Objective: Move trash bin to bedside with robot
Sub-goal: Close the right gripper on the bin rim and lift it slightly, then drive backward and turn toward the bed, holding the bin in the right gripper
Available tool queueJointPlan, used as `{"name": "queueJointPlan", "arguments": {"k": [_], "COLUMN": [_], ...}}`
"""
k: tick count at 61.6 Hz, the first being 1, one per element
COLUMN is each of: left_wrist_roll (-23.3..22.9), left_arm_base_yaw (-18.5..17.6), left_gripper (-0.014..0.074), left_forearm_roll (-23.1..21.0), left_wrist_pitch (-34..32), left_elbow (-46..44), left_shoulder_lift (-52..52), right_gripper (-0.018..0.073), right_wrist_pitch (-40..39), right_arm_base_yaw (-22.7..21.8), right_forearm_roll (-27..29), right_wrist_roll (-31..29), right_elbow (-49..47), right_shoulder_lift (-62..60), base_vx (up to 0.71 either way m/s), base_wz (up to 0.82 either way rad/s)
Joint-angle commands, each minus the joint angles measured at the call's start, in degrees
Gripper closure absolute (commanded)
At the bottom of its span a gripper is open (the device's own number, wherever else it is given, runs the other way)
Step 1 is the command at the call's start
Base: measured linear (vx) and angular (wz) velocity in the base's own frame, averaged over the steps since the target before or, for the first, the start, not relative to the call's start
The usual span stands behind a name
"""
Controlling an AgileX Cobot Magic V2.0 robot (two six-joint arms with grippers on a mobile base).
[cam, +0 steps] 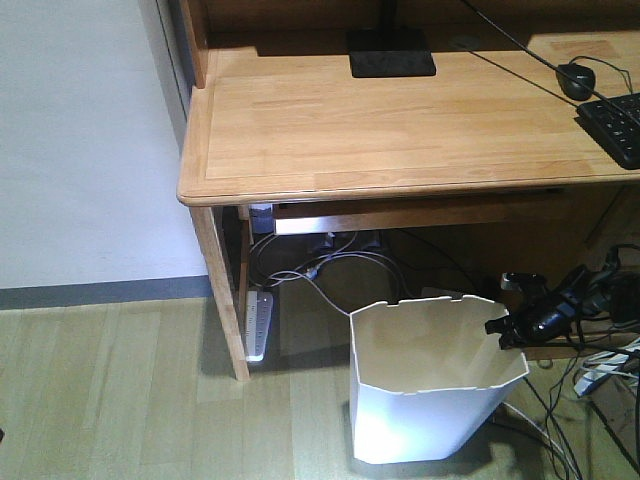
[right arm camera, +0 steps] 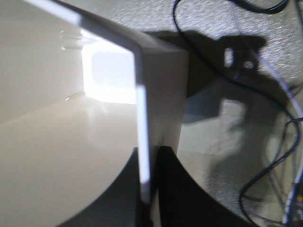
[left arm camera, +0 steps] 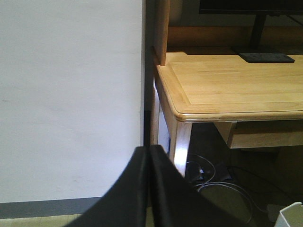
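The white trash bin (cam: 420, 420) stands on the floor under the front of a wooden desk, cream inside. My right gripper (cam: 499, 328), on a slim black arm, is shut on the bin's right rim. In the right wrist view the thin rim (right arm camera: 142, 118) runs between the two black fingers of the right gripper (right arm camera: 149, 156), one inside and one outside the wall. My left gripper (left arm camera: 149, 152) is shut on nothing, held in the air facing the wall and the desk corner. A corner of the bin (left arm camera: 291, 216) shows at the lower right there. The bedside is out of view.
The desk (cam: 380, 110) carries a monitor base (cam: 390, 52), mouse (cam: 575, 80) and keyboard (cam: 615, 125). A desk leg (cam: 222, 300) and a power strip (cam: 258, 325) stand left of the bin. Cables (cam: 600, 385) tangle at the right. A white wall (cam: 80, 130) is at the left.
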Motion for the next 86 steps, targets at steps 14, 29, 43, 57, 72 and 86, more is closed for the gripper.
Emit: {"name": "queueJointPlan", "arguments": {"k": [14,29,43,57,72,86], "left_wrist_roll": [-0.5,-0.5,-0.5,-0.5,-0.5,-0.5], "left_arm_base_yaw": [-0.3,-0.3,-0.3,-0.3,-0.3,-0.3], "left_gripper": [0.0602,0.0602,0.0602,0.0602,0.0602,0.0602], "left_forearm_roll": [-0.5,-0.5,-0.5,-0.5,-0.5,-0.5], "left_wrist_pitch": [-4.2,-4.2,-4.2,-4.2,-4.2,-4.2], "left_elbow": [1.6,1.6,1.6,1.6,1.6,1.6], "left_shoulder_lift": [-0.6,-0.6,-0.6,-0.6,-0.6,-0.6], "right_gripper": [0.0565,0.0564,0.0564,0.0564,0.0564,0.0564], "right_wrist_pitch": [12.8,8.2,-0.7,-1.4,1.6,1.5], "right_arm_base_yaw": [0.2,0.2,0.2,0.2,0.4,1.9], "right_forearm_roll": [9.5,14.1,28.6,38.2,38.3,38.5], "right_wrist_roll": [-2.6,-8.0,-23.9,-32.4,-32.7,-34.2], "right_elbow": [-0.9,10.9,33.2,46.9,56.5,61.6], "right_shoulder_lift": [-7.7,-16.6,-29.8,-42.5,-52.0,-57.6], "base_vx": [0.0,0.0,0.0,0.0,0.0,0.0], "base_wz": [-0.01,-0.01,0.0,0.0,0.0,0.0]}}
